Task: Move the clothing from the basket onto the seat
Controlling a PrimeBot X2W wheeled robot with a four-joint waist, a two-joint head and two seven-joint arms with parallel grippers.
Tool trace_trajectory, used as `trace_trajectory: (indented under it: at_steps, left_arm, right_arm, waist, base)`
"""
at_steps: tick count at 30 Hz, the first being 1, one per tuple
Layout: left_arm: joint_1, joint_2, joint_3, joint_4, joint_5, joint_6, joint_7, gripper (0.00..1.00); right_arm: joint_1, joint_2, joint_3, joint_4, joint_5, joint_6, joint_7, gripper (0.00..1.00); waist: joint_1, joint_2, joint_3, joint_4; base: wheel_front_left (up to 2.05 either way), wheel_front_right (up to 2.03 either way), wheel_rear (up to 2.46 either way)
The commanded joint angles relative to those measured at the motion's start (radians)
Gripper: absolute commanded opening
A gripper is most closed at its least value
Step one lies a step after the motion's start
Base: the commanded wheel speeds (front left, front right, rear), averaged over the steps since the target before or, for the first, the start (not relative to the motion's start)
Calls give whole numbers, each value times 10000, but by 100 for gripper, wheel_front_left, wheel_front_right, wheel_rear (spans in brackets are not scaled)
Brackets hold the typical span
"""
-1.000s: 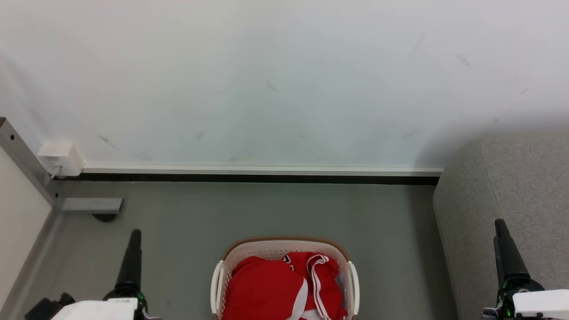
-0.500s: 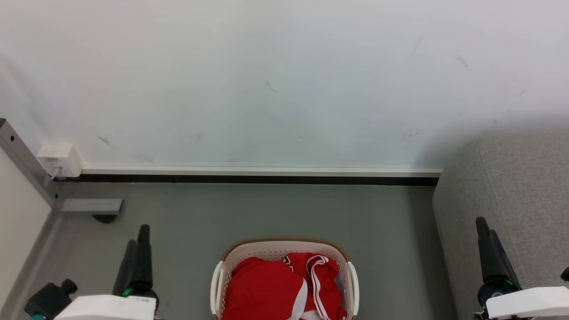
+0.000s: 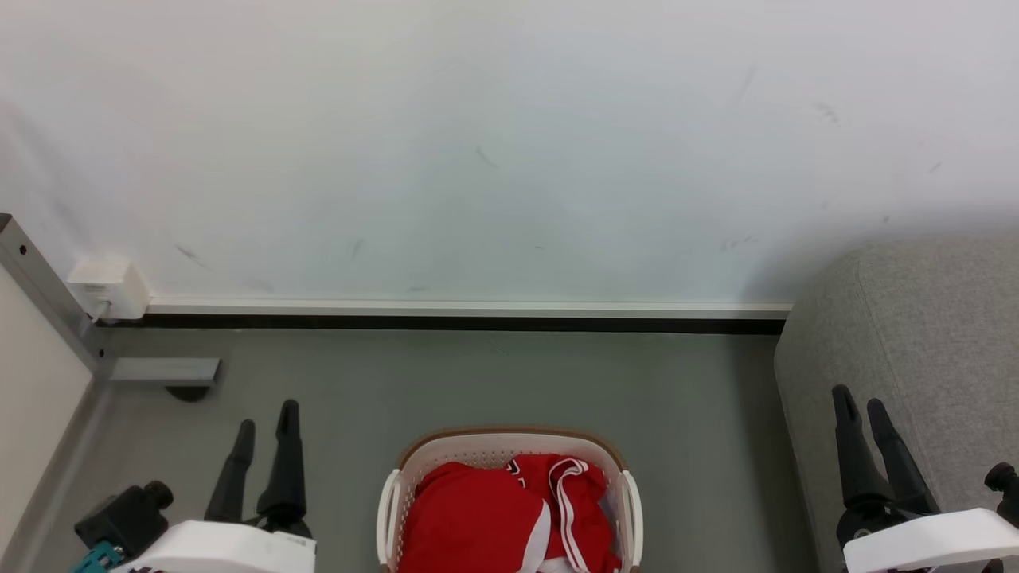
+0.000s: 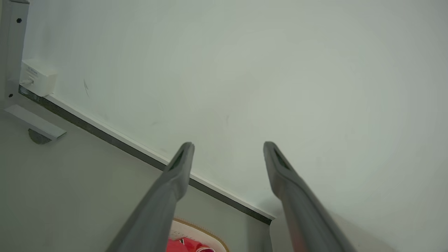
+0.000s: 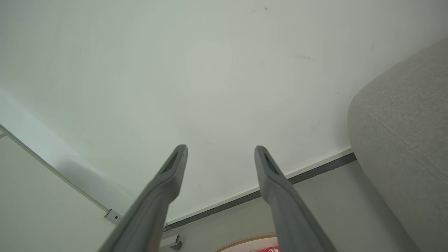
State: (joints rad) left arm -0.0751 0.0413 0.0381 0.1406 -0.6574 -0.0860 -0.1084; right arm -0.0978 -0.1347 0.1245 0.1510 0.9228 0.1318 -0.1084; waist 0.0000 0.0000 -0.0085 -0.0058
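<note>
Left end effector [image 3: 267,418] is spread, its two dark fingers standing apart with floor [image 3: 478,374] visible between them; right end effector [image 3: 858,399] is likewise spread, in front of the seat [image 3: 931,334]. One second ago each unit presented a single dark profile in the head view; each now presents two separate fingers, and both have shifted inward toward the basket [image 3: 509,436]. Both wrist views confirm an open gap with nothing held. Assessment: the arms are being readied for a first pick, and no transfer has begun (neither unit is yet above the load). The clothing [image 3: 493,517] has not moved and lies inside the basket, which stands on the floor at the bottom centre of the head view, between the two arms and well apart from the seat at the right. The load appears as a crumpled heap of bright red thin fabric filling the basket's visible part, with a broad smooth fold at the left, a white band along its lower edge, and paired white stripes running over a bunched section at the right. A small patch of dark lettering shows near the top of the heap; it is too small to read.
</note>
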Motion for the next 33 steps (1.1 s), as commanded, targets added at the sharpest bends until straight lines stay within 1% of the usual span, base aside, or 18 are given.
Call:
trace_trajectory:
  at_steps: [1, 14, 24, 33]
  left_arm:
    - [-103, 85, -28, -161, 409, 30, -129, 100]
    - [-74, 284, -403, -38, 2074, 235, -484, 100]
    - [-46, 373, -604, 6, 3023, 412, -733, 100]
    - [-64, 392, -675, -55, 3766, 429, -918, 100]
  right_arm:
    - [-181, -140, 36, -76, -275, -10, -112, 100]
    - [-281, -225, 323, 446, -1732, -12, -470, 100]
    - [-375, -260, 512, 533, -2541, -13, -729, 100]
    - [-425, -335, 719, 609, -3221, -15, -914, 100]
  waist:
    - [0, 0, -5, 2]
    - [0, 0, -76, -3]
    - [0, 0, -138, -26]
    - [0, 0, -181, -37]
  base:
    - [0, 0, 0]
    - [0, 0, 0]
    - [0, 0, 0]
    - [0, 0, 0]
